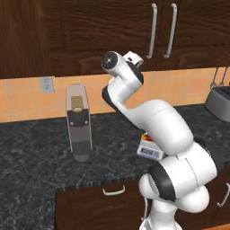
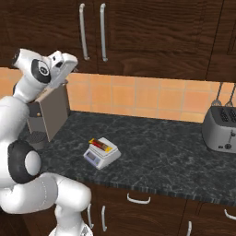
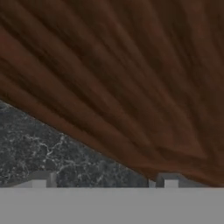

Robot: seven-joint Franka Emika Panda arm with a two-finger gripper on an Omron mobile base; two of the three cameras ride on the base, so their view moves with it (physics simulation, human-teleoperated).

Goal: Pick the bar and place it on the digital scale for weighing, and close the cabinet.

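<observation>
The red bar (image 2: pixel 101 145) with a yellow end lies flat on the plate of the light-grey digital scale (image 2: pixel 102 154), which stands on the dark counter. From the left base the bar (image 1: pixel 146 138) and scale (image 1: pixel 150 149) peek out behind my arm. My gripper (image 1: pixel 133 58) is raised high against the dark-brown cabinet (image 1: pixel 103 31), left of its two long grey handles (image 1: pixel 153 30). In the hand view the cabinet door (image 3: pixel 131 74) sits very close, and my gripper (image 3: pixel 105 180) is open, fingertips (image 3: pixel 41 179) wide apart with nothing between them. The handled doors (image 2: pixel 103 32) look flush.
A tall grey coffee machine (image 1: pixel 78 122) stands at the left of the counter, below my hand. A toaster (image 2: pixel 221 129) sits at the far right, with utensils hanging above it. Drawers with small curved handles (image 1: pixel 113 191) run under the speckled counter (image 2: pixel 156 156).
</observation>
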